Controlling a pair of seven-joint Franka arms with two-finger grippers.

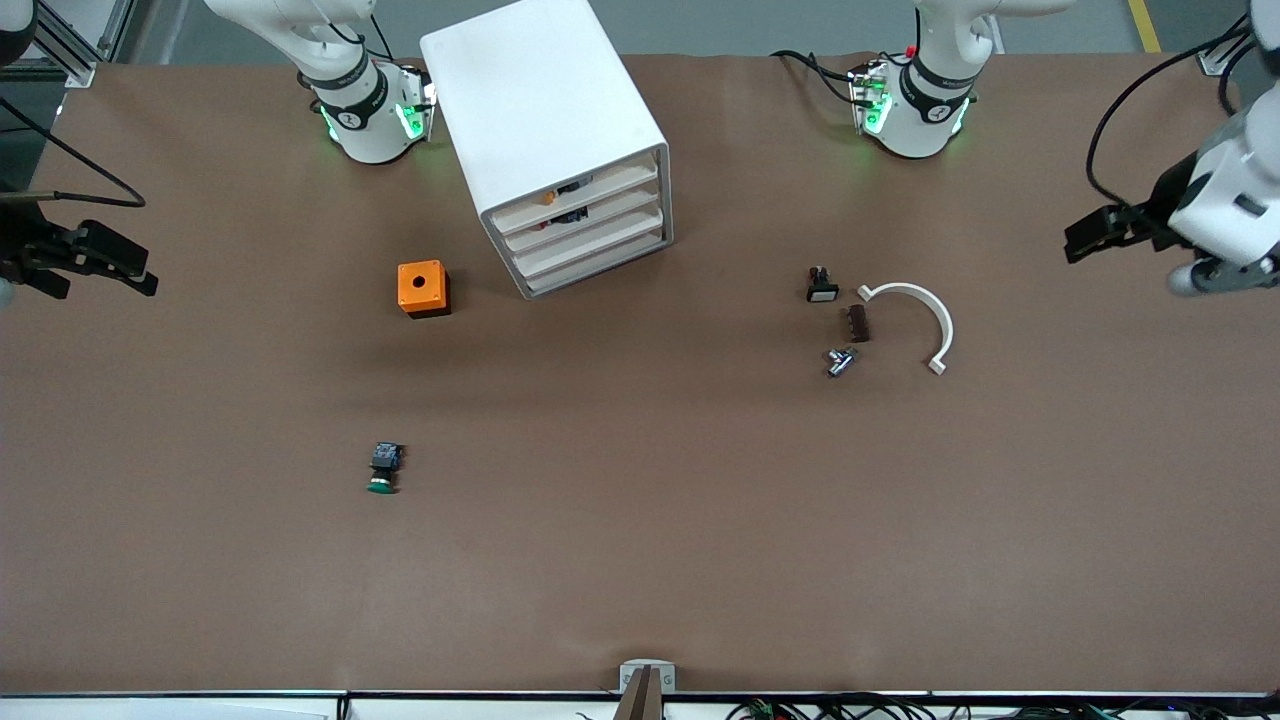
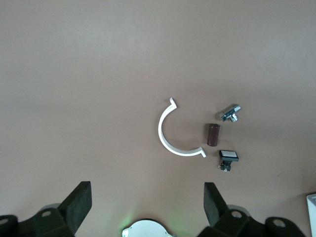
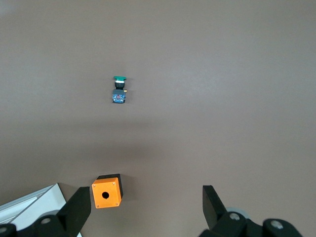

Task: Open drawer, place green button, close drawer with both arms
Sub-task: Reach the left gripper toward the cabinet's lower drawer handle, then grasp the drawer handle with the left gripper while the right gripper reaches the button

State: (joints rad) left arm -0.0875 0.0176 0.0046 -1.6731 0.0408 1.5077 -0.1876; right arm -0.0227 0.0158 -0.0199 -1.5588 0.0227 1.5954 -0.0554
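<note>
A robotics lab: two white arms (image 1: 360, 110) bolted to a brown-covered tabletop (image 1: 640, 520), cables (image 1: 1130, 110) trailing, aluminium framing (image 1: 70, 45) at the corner.

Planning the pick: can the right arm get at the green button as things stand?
Probably yes. The button lies alone on bare table toward the right arm's end, nearer the front camera than the orange cube, nothing touching it. The right gripper hangs open over that end, holding nothing.

Bare table (image 1: 640, 520) surrounds the button (image 1: 384, 468), open from every side; the orange cube (image 1: 423, 289) sits just beside the cabinet (image 1: 545, 140), its drawer (image 1: 592, 240) fronts unblocked.
</note>
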